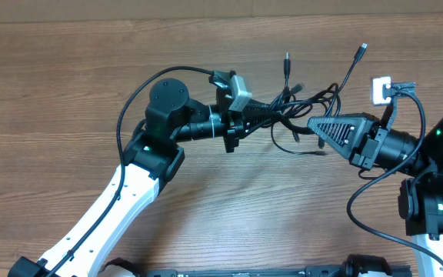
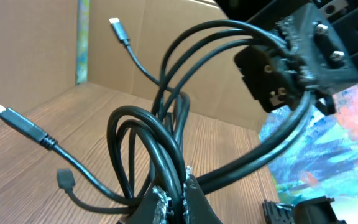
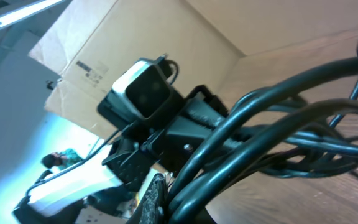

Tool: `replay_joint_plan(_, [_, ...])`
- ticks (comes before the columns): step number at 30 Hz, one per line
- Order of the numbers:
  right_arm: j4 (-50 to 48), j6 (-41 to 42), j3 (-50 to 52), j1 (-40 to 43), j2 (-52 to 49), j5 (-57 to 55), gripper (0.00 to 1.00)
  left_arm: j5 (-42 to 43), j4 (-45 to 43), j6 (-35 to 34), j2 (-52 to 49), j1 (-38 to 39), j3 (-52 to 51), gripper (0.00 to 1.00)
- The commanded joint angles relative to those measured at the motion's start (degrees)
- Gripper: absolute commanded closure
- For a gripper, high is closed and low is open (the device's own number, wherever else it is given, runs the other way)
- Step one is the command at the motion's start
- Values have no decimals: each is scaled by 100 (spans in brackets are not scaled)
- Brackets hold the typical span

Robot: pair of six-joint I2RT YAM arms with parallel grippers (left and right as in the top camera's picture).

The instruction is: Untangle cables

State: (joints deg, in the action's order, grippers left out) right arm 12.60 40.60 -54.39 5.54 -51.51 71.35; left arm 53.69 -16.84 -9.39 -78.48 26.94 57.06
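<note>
A tangle of thin black cables (image 1: 292, 115) hangs between my two grippers above the wooden table (image 1: 68, 69). The left gripper (image 1: 258, 117) points right and is shut on the bundle's left side. From the right, the right gripper (image 1: 314, 123) is shut on the other side. Two plug ends (image 1: 287, 58) (image 1: 362, 49) stick out toward the far edge. In the left wrist view the left gripper (image 2: 176, 199) pinches several strands of the looped cables (image 2: 148, 143), and the right gripper (image 2: 284, 68) grips strands above. In the right wrist view the right gripper (image 3: 166, 202) is clamped on thick-looking cables (image 3: 272, 124); only one finger shows.
Cardboard walls (image 2: 36, 43) border the table's far side. The thicker black wire of the left arm (image 1: 129, 100) loops out to the left, and the right arm's wire (image 1: 360, 208) loops at lower right. The left wrist camera (image 3: 145, 90) sits close in front of the right gripper.
</note>
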Motion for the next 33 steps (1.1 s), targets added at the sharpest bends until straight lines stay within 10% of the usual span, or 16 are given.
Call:
replay_joint_plan(1, [-153, 310, -120, -22, 70, 514, 96, -481, 55, -131, 59, -221, 85, 96])
replay_joint_plan(26, [-1040, 892, -118, -22, 63, 1641, 96, -811, 28, -92, 59, -931, 85, 96])
replay_joint_plan(33, [-1043, 887, -118, -22, -72, 1639, 37, 24, -1235, -94, 61, -929, 85, 96])
